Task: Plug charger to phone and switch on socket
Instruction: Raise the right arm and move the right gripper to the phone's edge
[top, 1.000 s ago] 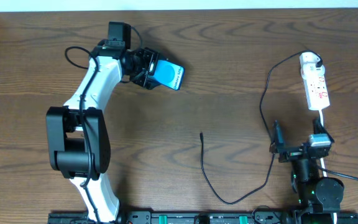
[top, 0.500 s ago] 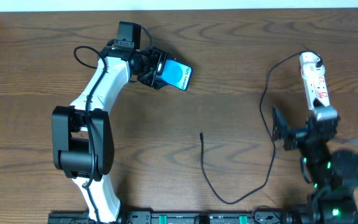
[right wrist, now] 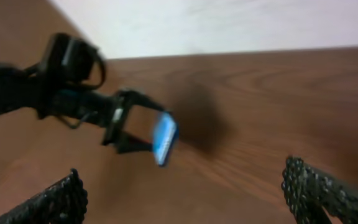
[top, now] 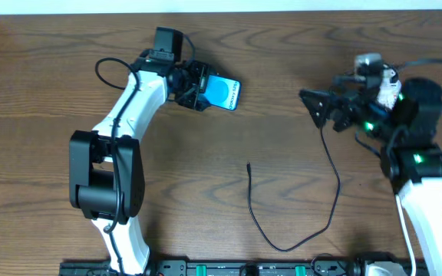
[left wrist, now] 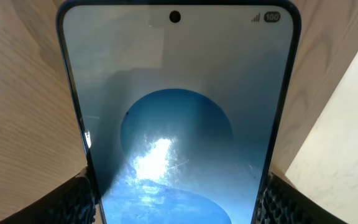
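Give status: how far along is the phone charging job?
Done: the left hand grips the phone. In hand: the right hand is open and empty, up near the socket. Left: the cable tip lies loose on the table, apart from the phone, so it is not yet plugged in. The right arm hides the socket's switch, so its state can't be read.

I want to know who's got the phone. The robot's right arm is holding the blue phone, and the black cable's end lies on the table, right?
Not quite. The left gripper holds the phone, not the right one; the overhead view shows it. The right gripper is open and empty. The black cable does have its end lying on the table.
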Robot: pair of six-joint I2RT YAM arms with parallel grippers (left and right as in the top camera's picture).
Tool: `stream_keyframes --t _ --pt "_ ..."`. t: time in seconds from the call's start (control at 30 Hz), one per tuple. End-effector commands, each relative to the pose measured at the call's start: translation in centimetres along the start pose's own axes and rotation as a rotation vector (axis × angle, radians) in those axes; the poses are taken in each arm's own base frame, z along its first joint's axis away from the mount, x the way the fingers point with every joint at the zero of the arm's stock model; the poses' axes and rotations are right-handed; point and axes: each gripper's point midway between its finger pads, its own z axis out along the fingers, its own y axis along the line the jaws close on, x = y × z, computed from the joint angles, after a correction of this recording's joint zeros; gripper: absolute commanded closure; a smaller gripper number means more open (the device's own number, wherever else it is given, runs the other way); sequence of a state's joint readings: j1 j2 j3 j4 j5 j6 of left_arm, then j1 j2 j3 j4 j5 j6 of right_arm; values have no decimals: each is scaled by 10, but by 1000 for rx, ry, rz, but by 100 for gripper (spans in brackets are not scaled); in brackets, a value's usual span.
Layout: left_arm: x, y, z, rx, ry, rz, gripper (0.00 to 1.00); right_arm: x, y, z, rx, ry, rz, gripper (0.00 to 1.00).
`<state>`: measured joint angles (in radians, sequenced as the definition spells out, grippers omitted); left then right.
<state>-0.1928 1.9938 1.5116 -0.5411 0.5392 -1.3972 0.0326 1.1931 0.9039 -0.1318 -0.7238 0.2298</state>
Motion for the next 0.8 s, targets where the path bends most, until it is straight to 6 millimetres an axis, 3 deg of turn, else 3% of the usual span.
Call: stream_keyframes --t 0.0,0.27,0.5,0.77 --pt "7 -12 -12 38 -14 -5 93 16 17 14 -169 94 143 1" --pt "9 -12 -12 36 -11 -27 93 25 -14 45 -147 126 464 1" --pt "17 -11 -8 30 -2 -16 93 56 -20 72 -146 214 517 1" --pt "30 -10 -3 19 13 6 93 92 -21 101 -99 286 411 1"
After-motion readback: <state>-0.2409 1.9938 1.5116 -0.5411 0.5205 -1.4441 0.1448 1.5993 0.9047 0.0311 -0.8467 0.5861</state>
